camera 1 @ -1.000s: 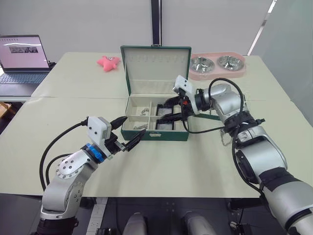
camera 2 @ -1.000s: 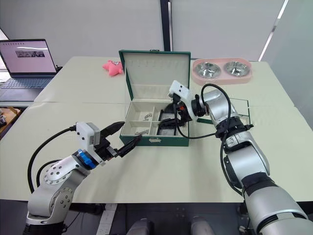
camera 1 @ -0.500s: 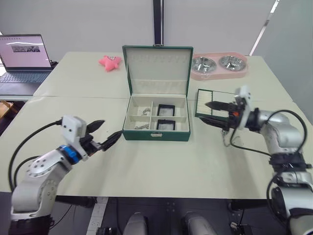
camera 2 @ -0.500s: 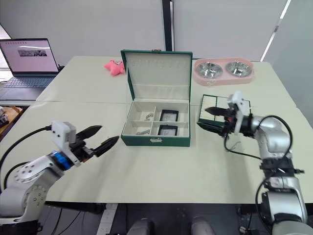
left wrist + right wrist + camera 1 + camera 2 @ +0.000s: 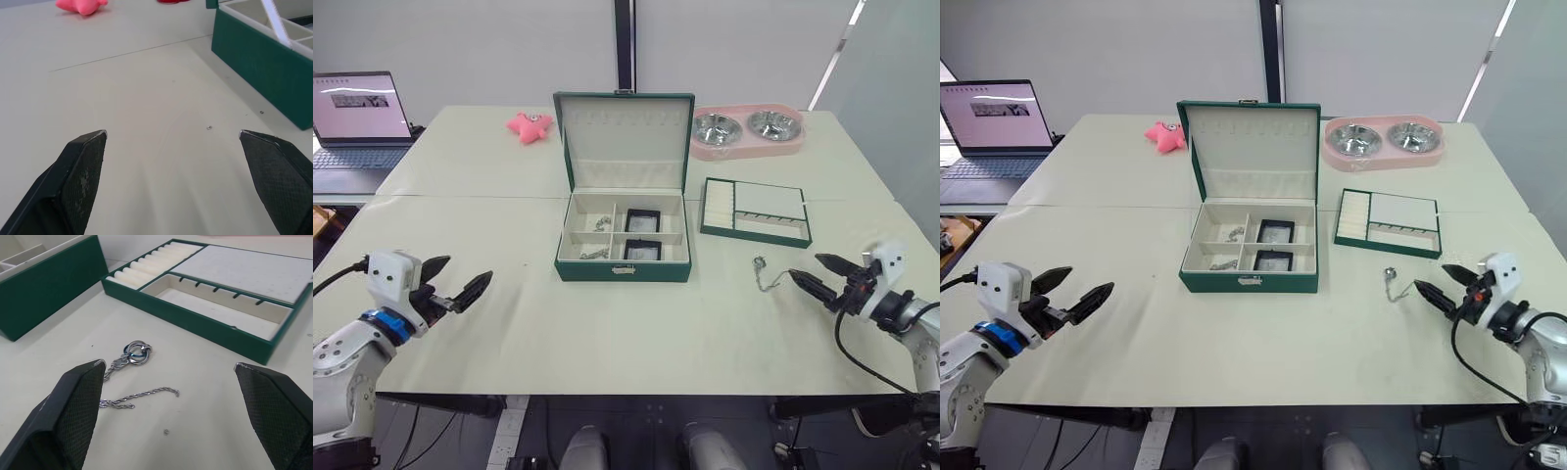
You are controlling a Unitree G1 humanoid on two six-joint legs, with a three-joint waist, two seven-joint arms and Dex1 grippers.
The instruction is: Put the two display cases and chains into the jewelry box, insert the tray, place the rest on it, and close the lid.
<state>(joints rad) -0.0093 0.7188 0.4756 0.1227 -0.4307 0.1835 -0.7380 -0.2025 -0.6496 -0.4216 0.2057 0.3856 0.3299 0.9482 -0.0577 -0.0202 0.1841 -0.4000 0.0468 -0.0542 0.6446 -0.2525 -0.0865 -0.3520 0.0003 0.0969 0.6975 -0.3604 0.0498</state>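
The dark green jewelry box stands mid-table with its lid upright. Two display cases lie in its right compartments. Thin chains lie in the left ones. To the box's right, the shallow tray rests on the table. A loose chain lies in front of it, also seen close up. My right gripper is open and empty, just right of that chain. My left gripper is open and empty, far left of the box.
A laptop sits at the far left and a pink toy lies behind the box. A pink stand with two steel bowls is at the back right. The table's front edge runs close under both grippers.
The right gripper has left the box and pulled back to the front right, beside the loose chain. My left gripper has drawn back to the left, away from the box front.
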